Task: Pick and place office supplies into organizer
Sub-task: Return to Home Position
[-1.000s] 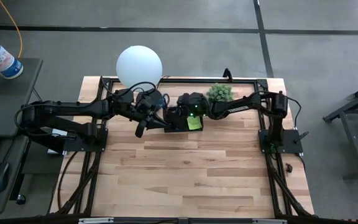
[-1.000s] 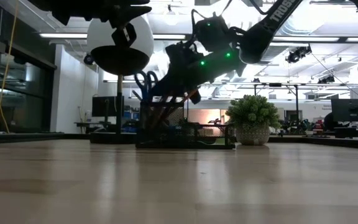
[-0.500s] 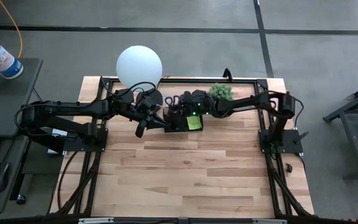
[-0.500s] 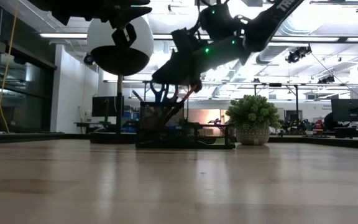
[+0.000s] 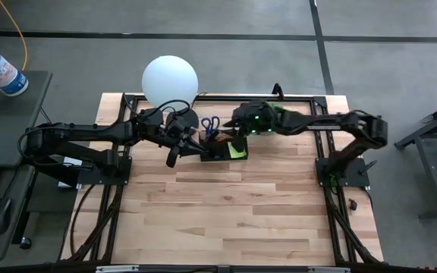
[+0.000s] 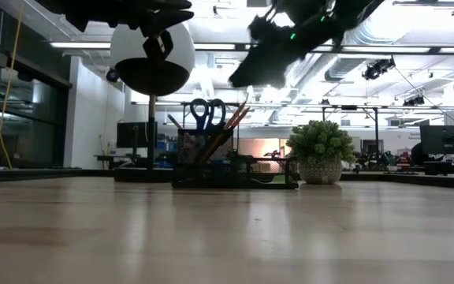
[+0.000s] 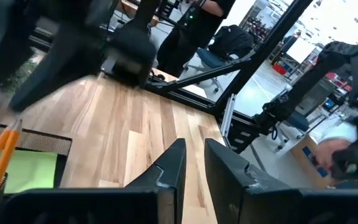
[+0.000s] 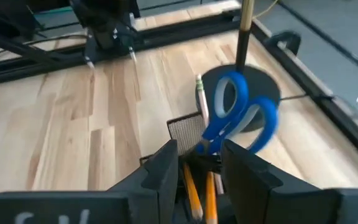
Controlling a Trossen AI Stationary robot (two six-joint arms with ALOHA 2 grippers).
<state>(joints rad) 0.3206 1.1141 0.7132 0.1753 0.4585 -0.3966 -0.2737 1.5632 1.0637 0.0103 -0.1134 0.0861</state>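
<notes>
The organizer (image 5: 220,149), a black mesh caddy, stands at the table's far middle. Blue-handled scissors (image 5: 211,123) (image 6: 206,112) stand in it with their handles up, beside orange pencils (image 6: 233,120) that lean on its rim. A lime-green sticky-note pad (image 5: 237,150) lies in its right compartment. My right gripper (image 5: 234,123) (image 8: 197,165) hovers open above the organizer, clear of the scissors (image 8: 238,118). My left gripper (image 5: 173,158) (image 7: 194,165) hangs to the left of the organizer, its fingers slightly apart with nothing between them.
A lamp with a white globe (image 5: 170,79) and a round black base (image 8: 260,84) stands just behind and left of the organizer. A small potted plant (image 5: 268,112) (image 6: 320,150) sits to its right. Bare wooden table (image 5: 226,212) stretches toward the near edge.
My right gripper has risen from the organizer and drawn back toward the table's right, tipping more steeply down. The scissors, which it was down among before, now stand on their own in the organizer with their handles up.
</notes>
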